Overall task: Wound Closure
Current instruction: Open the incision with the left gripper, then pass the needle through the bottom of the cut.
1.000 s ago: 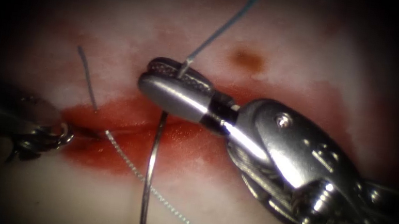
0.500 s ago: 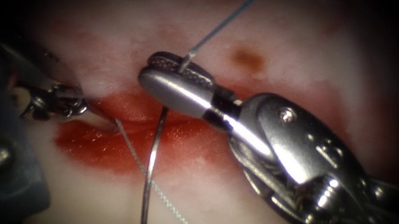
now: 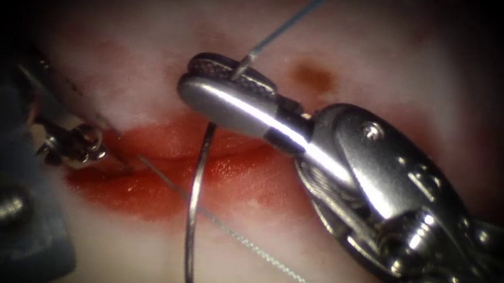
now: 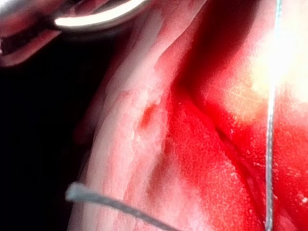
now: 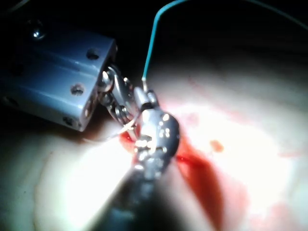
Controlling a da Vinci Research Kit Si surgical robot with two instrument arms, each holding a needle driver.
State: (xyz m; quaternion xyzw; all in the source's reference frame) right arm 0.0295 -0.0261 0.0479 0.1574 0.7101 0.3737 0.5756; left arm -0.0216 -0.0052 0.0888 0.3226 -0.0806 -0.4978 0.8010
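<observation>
The right tool is clenched on the needle near its swaged end, where the blue thread runs off toward 1 o'clock. The needle's curve hangs toward 6 o'clock across the cut, free of the tissue. The left tool sits at 9 o'clock by the cut's left end; whether its jaws grip anything cannot be told. A pale strand trails toward 5 o'clock. The cut gapes red, so closure looks far from finished.

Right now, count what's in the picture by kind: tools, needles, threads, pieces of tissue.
Tools: 2, the right tool shut on the needle near its thread end, the left tool at the cut's left end.
Needles: 1, needle.
Threads: 1, thread.
Tissue: 1, tissue.
Total: 5.
</observation>
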